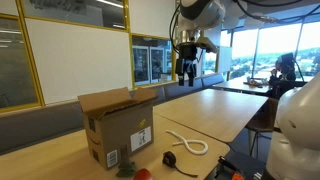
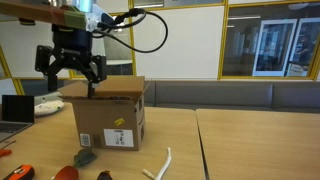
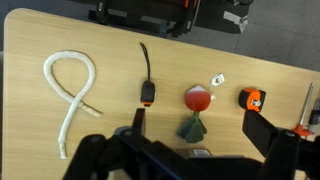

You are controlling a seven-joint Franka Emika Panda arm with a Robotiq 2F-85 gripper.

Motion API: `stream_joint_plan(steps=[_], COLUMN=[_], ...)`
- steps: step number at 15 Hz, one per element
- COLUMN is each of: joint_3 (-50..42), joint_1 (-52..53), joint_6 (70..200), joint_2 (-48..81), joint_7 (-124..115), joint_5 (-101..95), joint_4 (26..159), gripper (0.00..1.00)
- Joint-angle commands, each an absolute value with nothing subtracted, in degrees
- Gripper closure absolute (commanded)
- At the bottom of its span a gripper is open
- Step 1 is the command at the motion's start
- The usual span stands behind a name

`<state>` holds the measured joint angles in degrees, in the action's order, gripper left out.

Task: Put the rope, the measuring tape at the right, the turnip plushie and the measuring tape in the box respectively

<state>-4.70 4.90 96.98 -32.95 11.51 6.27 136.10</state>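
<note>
My gripper (image 1: 188, 68) (image 2: 70, 72) hangs open high above the table, holding nothing. In the wrist view its fingers (image 3: 263, 130) frame the turnip plushie (image 3: 196, 104), red with green leaves, far below. The white rope (image 3: 70, 95) (image 1: 188, 143) (image 2: 160, 165) lies in a loop on the table. A black measuring tape (image 3: 147, 92) (image 1: 170, 157) with a strap lies between rope and plushie. An orange measuring tape (image 3: 253, 98) (image 2: 22, 172) lies at the right in the wrist view. The brown box (image 1: 120, 128) (image 2: 108, 118) stands on the table with its flaps up.
The items lie on a light wooden table (image 3: 110, 50) near its edge. A laptop (image 2: 15, 108) and a white object (image 2: 48, 105) sit left of the box. A padded bench (image 2: 230, 95) runs along the glass wall. Dark equipment (image 3: 170, 15) stands past the table edge.
</note>
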Motion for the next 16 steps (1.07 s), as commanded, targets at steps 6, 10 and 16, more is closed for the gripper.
stream_joint_plan(steps=[6, 10, 16], joint_3=[-4.0, -3.8, -1.1], joint_1=[4.0, 3.8, 2.6], joint_6=[96.8, 97.5, 111.6], joint_2=[-33.0, -33.0, -30.9], joint_7=[11.9, 11.4, 8.7], joint_5=[6.6, 6.4, 2.9], joint_4=[135.2, 135.5, 143.0], gripper=[0.0, 0.0, 0.0])
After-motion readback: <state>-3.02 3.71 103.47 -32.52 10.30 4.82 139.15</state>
